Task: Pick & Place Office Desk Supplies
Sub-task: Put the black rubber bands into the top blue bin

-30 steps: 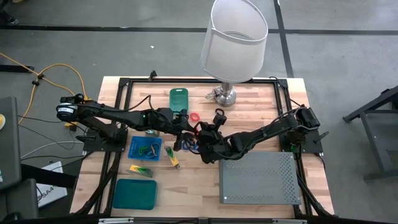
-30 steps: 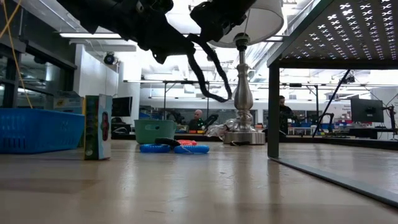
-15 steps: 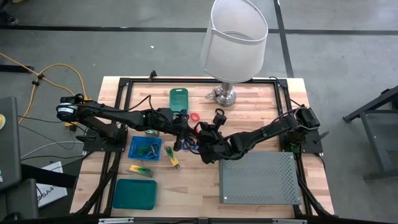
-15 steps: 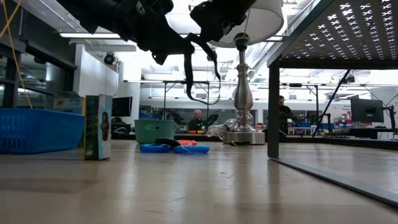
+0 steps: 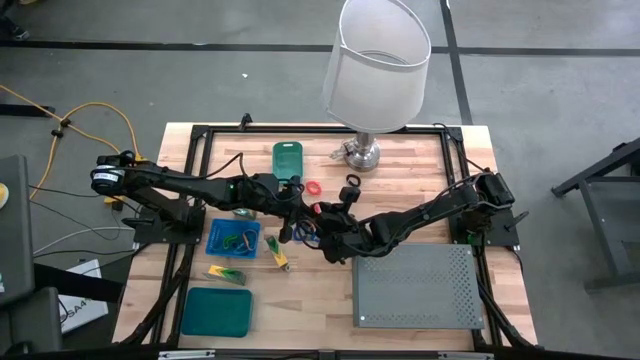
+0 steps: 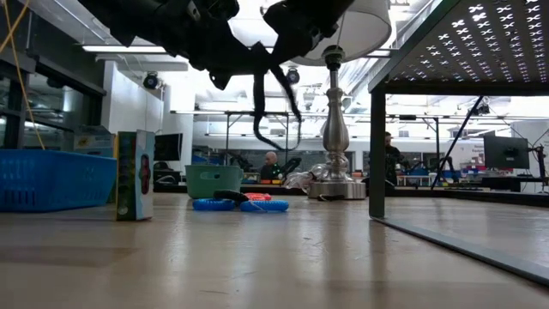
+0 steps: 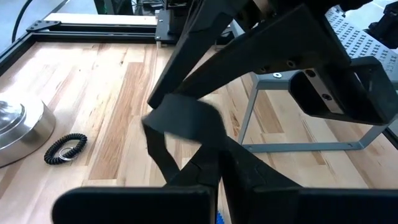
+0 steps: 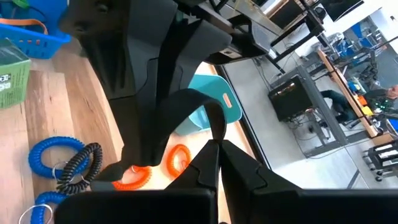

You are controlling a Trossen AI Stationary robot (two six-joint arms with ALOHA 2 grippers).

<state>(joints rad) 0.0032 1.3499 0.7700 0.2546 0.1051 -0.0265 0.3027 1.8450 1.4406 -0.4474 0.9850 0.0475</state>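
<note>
The office desk supplies are only partly sorted, as far as the pictures let one judge. A black strap loop (image 6: 273, 107) hangs in the air between the two tools, well above the counter (image 5: 300, 290): the left tool (image 5: 303, 208) and the right tool (image 5: 328, 216) meet tip to tip at mid-counter, and each wrist view shows its own fingers pinched together on that strap (it looks like a hand-over, with neither side let go).

Below and just beside the tools lie blue coil rings (image 8: 53, 158), an orange coil (image 8: 130, 176) and a black one (image 8: 82, 163), not yet collected. Beyond the left tool, toward the lamp base (image 5: 362, 153), a black coil (image 7: 64, 148) rests alone. Behind the left tool a blue bin (image 5: 233, 238) already holds a few pieces, with yellow-and-green blocks (image 5: 227, 273) near it still loose.

No brand or label can be read; a printed box (image 6: 135, 174) stands on the counter, its writing too small to make out.
</note>
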